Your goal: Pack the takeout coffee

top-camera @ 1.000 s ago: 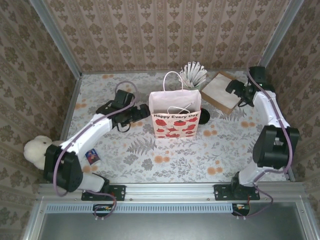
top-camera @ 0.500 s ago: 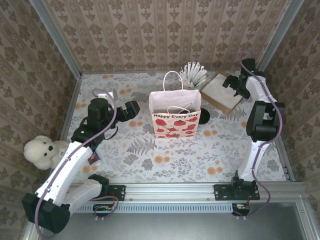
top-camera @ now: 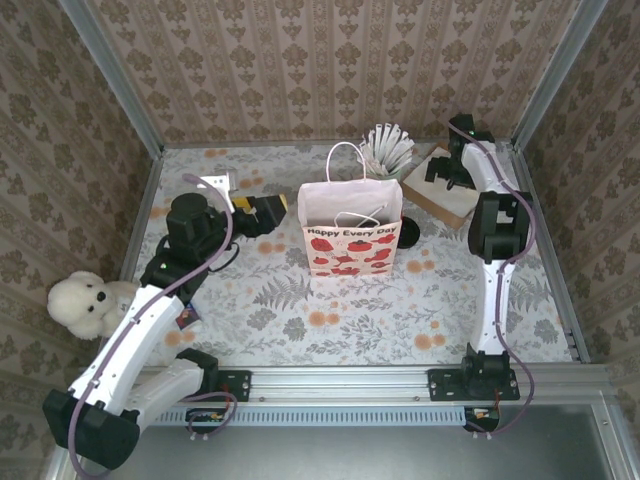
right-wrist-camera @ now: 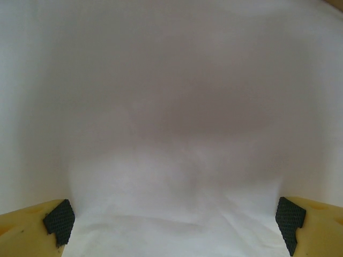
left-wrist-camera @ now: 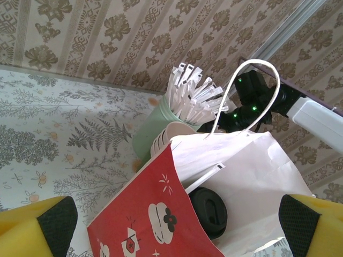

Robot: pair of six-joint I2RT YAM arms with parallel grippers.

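Left gripper (top-camera: 272, 212) and right gripper (right-wrist-camera: 174, 220) both have jaws spread wide, holding nothing. The small green paper cup with white straws in it (top-camera: 409, 232) stands just behind the upright red-and-white paper bag (top-camera: 350, 245). The left gripper faces the bag; the right hangs close over a white paper stack (top-camera: 447, 196).
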